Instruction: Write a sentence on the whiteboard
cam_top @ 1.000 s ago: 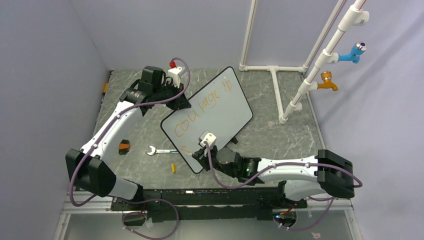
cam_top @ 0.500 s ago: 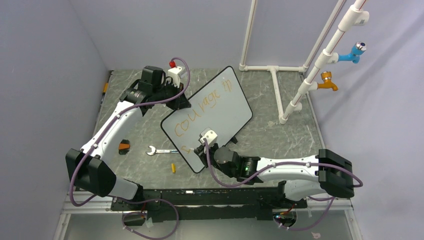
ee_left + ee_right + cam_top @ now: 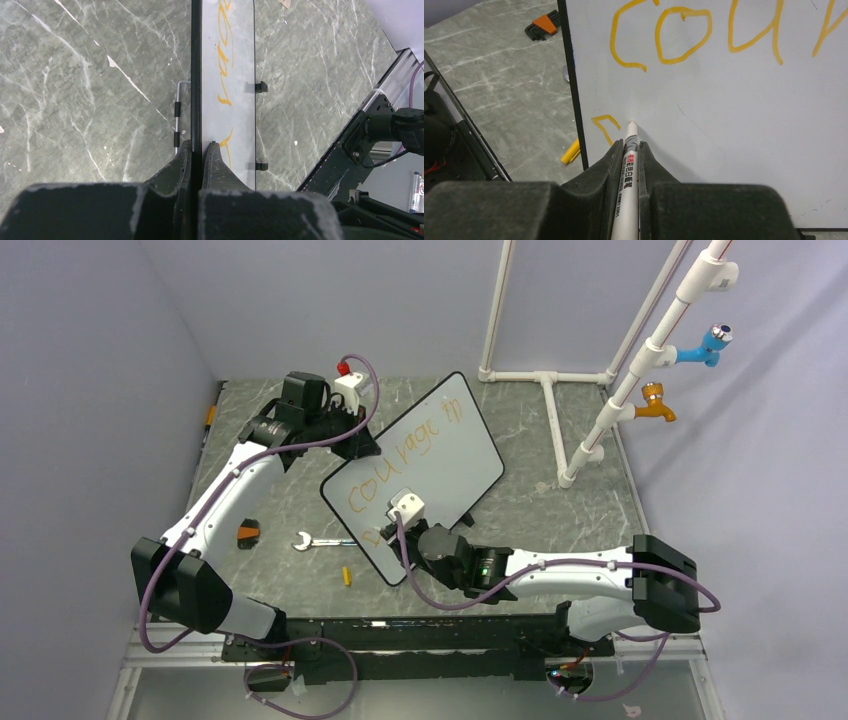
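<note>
The whiteboard (image 3: pixel 455 455) stands tilted up from the table, with my left gripper (image 3: pixel 372 447) shut on its black rim at the upper left edge. In the left wrist view my left gripper (image 3: pixel 199 145) has the rim (image 3: pixel 196 75) between its jaws. The sentence (image 3: pixel 400 462) runs in orange letters across the board; "cou" (image 3: pixel 684 35) fills the top of the right wrist view. My right gripper (image 3: pixel 630 145) is shut on a white marker (image 3: pixel 629 165). The marker's tip rests at the whiteboard (image 3: pixel 734 110), just right of a short orange stroke (image 3: pixel 604 122) near the lower left corner.
A wrench (image 3: pixel 318 541), a yellow cap (image 3: pixel 347 576) and an orange and black hex key set (image 3: pixel 247 533) lie on the table left of the board. A white pipe frame (image 3: pixel 560 390) with a blue tap (image 3: pixel 705 345) and an orange tap (image 3: pixel 655 405) stands at the back right.
My right gripper has slid slightly up along the board's lower part with the marker. The left arm and the board have stayed still.
</note>
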Robot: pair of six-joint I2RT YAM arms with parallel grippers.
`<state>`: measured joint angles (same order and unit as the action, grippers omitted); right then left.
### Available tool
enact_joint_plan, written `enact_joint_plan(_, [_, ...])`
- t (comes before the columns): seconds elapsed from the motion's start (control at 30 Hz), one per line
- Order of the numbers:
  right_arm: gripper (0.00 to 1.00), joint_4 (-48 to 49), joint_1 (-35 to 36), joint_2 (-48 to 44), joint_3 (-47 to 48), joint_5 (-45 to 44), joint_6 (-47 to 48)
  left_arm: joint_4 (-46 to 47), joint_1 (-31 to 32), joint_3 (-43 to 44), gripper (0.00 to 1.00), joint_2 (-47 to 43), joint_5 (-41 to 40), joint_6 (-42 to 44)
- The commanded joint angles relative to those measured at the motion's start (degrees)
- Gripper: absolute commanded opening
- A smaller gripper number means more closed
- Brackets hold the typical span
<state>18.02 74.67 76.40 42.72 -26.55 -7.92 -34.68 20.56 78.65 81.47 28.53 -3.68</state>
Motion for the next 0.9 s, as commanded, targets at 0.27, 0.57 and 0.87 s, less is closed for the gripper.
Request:
enact_joint_plan(0.27, [0.00,2.17,2.31,3.88,2.02,4.99,-0.43,-0.64,-0.28,-0.65,0.00,-0.70,-11.92,6.06])
enact_joint_plan(0.57, [0.00,-0.02,3.13,4.04,-0.51,-0.48,-3.02,-0.65,-0.27,-0.69,0.00,-0.79,-11.84,5.97])
enact_joint_plan(0.87, [0.00,-1.53,3.02,3.45,-3.06,-5.37,-4.63,-0.52,-0.25,-0.76,0.00,-0.79,-11.84,5.89])
